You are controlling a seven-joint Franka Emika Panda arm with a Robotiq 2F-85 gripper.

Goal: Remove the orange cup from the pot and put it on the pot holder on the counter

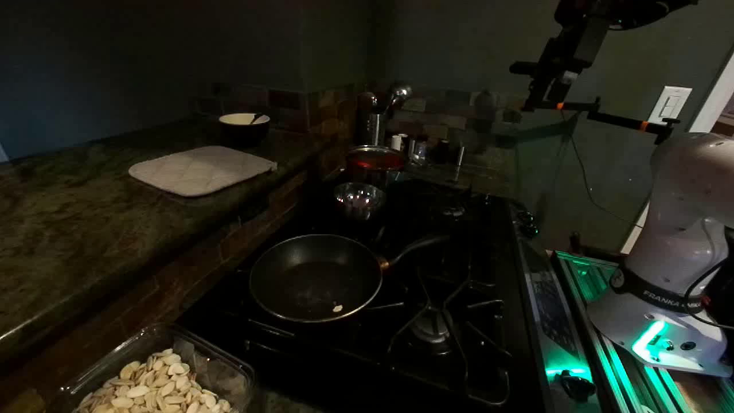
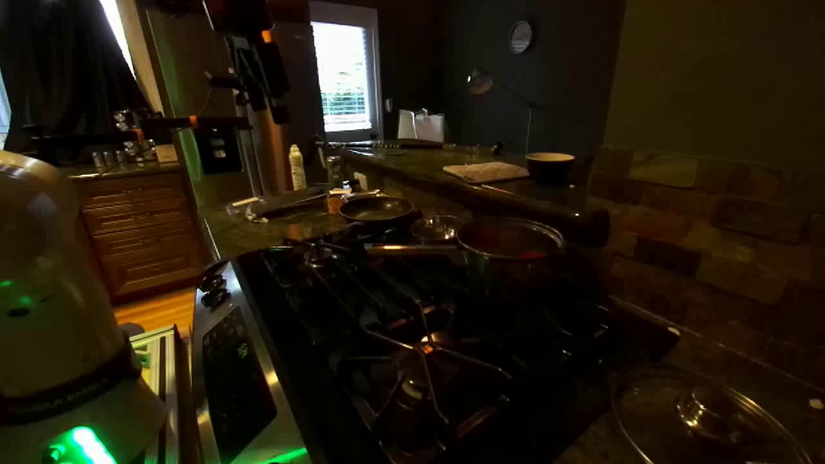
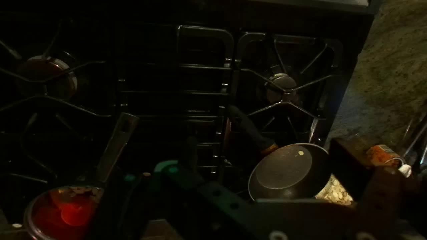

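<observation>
The red-orange cup (image 3: 74, 213) sits inside the silver pot (image 3: 29, 216) at the lower left of the wrist view. The pot also stands at the back of the stove in both exterior views (image 1: 375, 148) (image 2: 490, 267), where only red patches show inside it. The pale quilted pot holder (image 1: 202, 170) lies flat on the raised counter, also in an exterior view (image 2: 485, 171). My gripper (image 1: 539, 94) is high above the stove, away from the pot. In the wrist view (image 3: 268, 156) its dark fingers are spread apart with nothing seen between them. The light is very dim.
A black frying pan (image 1: 315, 281) and a shiny metal bowl (image 1: 360, 199) stand on the stove near the pot. A dark bowl (image 1: 245, 135) is behind the pot holder. A seed box (image 1: 155, 384) is in front. A glass lid (image 2: 702, 419) lies beside the stove.
</observation>
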